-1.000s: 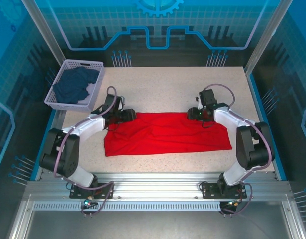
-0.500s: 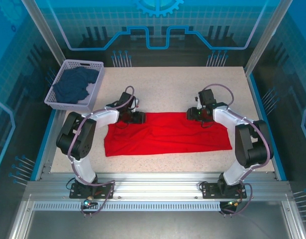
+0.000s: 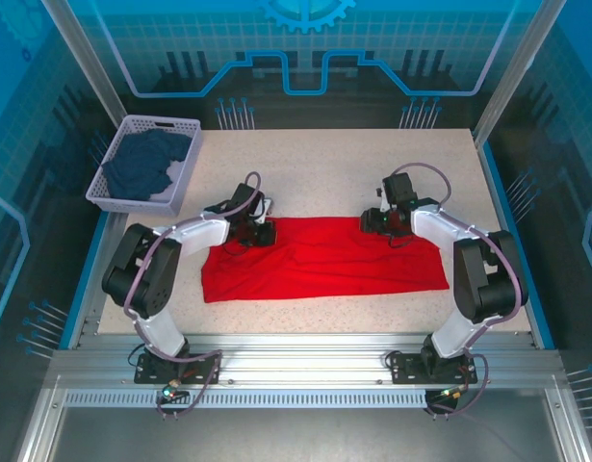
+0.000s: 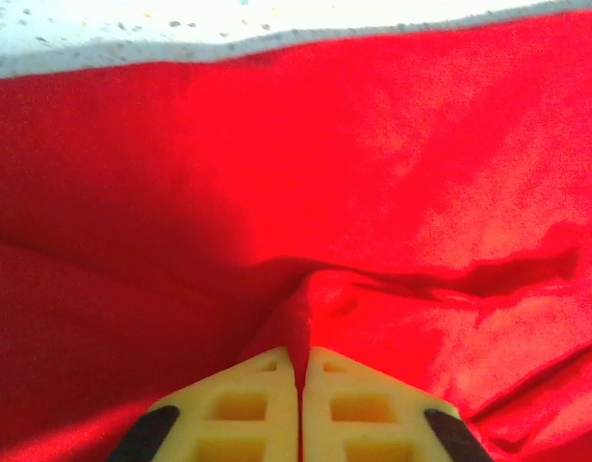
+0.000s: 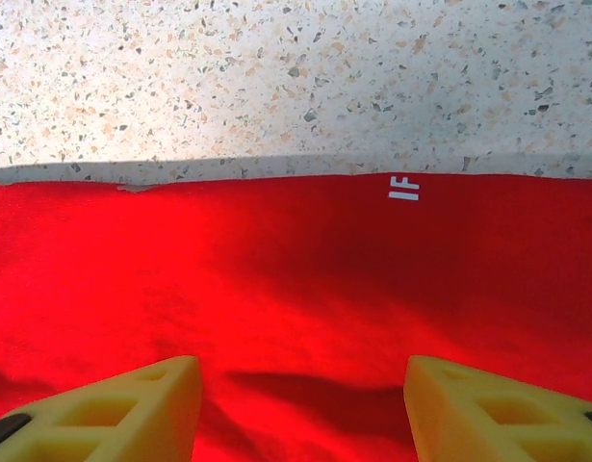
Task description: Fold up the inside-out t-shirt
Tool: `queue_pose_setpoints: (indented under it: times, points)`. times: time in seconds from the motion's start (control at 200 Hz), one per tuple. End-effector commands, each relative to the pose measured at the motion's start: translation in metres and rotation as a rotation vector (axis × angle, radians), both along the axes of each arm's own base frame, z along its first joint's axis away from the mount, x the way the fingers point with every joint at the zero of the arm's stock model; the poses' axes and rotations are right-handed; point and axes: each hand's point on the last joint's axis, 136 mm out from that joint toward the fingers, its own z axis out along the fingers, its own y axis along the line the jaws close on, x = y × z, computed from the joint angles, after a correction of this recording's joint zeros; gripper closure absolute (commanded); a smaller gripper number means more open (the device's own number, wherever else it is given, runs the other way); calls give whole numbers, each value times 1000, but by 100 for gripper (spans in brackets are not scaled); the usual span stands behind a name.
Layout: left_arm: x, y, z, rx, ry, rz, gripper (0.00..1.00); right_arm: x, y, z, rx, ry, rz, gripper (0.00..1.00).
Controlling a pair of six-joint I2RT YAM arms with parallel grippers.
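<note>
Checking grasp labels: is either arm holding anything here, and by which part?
The left gripper is shut on a pinched-up fold of the red t-shirt, near its far edge at the left end. The right gripper, open, holds nothing.

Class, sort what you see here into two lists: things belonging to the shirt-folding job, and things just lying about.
Job: red t-shirt; left gripper, shut on a pinch of it; right gripper, open over it.
Lying about: basket; dark blue garment inside it.

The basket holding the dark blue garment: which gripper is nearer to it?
Left. The left gripper pinches the red t-shirt right of the basket; the right gripper is over the shirt's far edge, much farther right.
</note>
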Motion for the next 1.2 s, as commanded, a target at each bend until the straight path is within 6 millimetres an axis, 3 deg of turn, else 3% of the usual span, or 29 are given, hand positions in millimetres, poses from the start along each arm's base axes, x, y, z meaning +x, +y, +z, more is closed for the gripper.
queue_pose_setpoints:
  times: [0.0,0.15,0.245,0.355,0.495,0.64,0.74,0.86,0.985,1.196]
  points:
    - [-29,-14,18,-39,4,-64,96,-1,5,0,4,6,9,42]
    - [-73,-30,29,-65,15,-119,100,-4,4,1,-5,13,20,42]
    - [-107,-44,31,-91,43,-175,97,-8,3,1,-9,21,28,42]
    - [-135,-54,31,-107,90,-224,58,-12,3,0,-6,26,29,41]
    - [-139,-49,49,-106,48,-227,43,-17,15,5,13,14,68,41]
    - [-121,-16,67,-78,-31,-67,38,-32,66,20,125,-38,203,41]
    - [-110,29,52,-73,40,156,37,-51,120,25,232,-24,316,40]
    - [-117,69,34,-30,90,287,38,-80,179,20,299,36,424,40]
    - [-119,72,23,-14,117,300,38,-101,215,-2,346,140,456,47]
    - [-114,79,7,32,115,326,37,-122,240,-16,364,203,492,63]
